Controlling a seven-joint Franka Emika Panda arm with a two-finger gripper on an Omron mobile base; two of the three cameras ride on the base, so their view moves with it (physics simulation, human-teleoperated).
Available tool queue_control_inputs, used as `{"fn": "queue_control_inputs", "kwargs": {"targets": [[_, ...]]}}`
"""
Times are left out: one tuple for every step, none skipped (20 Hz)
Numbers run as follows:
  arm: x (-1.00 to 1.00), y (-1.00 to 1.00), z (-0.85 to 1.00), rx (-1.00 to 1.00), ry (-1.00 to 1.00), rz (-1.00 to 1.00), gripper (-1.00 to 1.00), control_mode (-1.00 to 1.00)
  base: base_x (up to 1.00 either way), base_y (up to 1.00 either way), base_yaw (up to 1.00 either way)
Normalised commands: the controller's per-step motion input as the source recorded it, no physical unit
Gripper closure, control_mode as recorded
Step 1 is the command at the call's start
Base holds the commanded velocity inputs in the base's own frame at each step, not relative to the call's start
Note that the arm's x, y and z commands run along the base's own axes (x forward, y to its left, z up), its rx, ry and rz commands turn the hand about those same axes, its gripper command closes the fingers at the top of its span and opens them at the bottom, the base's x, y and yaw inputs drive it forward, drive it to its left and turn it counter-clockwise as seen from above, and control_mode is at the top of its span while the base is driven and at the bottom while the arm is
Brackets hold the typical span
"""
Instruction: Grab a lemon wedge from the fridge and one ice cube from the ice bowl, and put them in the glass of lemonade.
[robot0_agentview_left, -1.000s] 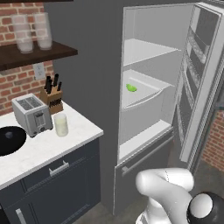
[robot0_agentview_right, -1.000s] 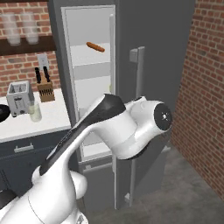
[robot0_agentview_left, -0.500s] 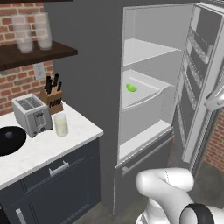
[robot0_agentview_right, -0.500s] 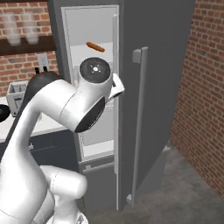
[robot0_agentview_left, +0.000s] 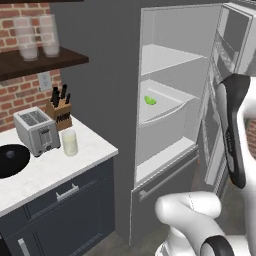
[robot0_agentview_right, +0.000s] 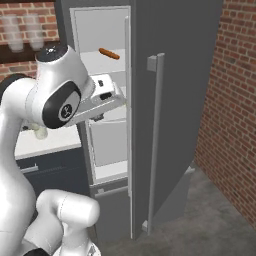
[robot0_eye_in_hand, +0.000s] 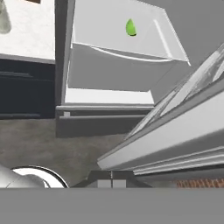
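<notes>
On fridge (robot0_agentview_left: 175, 75) shelf, lemon wedge (robot0_agentview_left: 150, 100).

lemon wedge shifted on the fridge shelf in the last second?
No. The lemon wedge sits at the same spot on the white shelf of the fridge.

We see flat, even, bright rendered light with faint shadows. The fridge (robot0_agentview_left: 170, 115) interior looks palest. Edges stay sharp, though the hand view is coarser and slightly blocky.
</notes>
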Motion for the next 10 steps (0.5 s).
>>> {"fn": "queue_control_inputs", "kwargs": {"targets": [[0.0, 0.0, -0.12, -0.17, -0.04, -0.25, 1.0, -1.0, 0.0, 0.0, 0.0], [0.1, 0.11, -0.14, -0.25, 0.0, -0.23, -1.0, -1.0, 0.0, 0.0, 0.0], [0.24, 0.31, -0.09, -0.29, 0.0, -0.23, -1.0, -1.0, 0.0, 0.0, 0.0], [0.34, 0.5, 0.0, -0.32, 0.0, -0.23, -1.0, -1.0, 0.0, 0.0, 0.0], [0.29, 0.54, 0.0, -0.33, 0.0, -0.21, -1.0, -1.0, 0.0, 0.0, 0.0], [0.06, 0.37, 0.0, -0.31, 0.0, -0.22, -1.0, -1.0, 0.0, 0.0, 0.0], [0.0, 0.23, 0.01, -0.28, 0.0, -0.23, -1.0, -1.0, 0.0, 0.0, 0.0], [-0.36, 0.03, 0.0, -0.2, -0.17, -0.25, -1.0, -1.0, 0.0, 0.0, 0.0], [-0.54, 0.01, 0.0, -0.17, -0.29, -0.24, -1.0, -1.0, 0.0, 0.0, 0.0], [-0.52, 0.07, 0.0, -0.17, -0.33, -0.22, -1.0, -1.0, 0.0, 0.0, 0.0]]}}
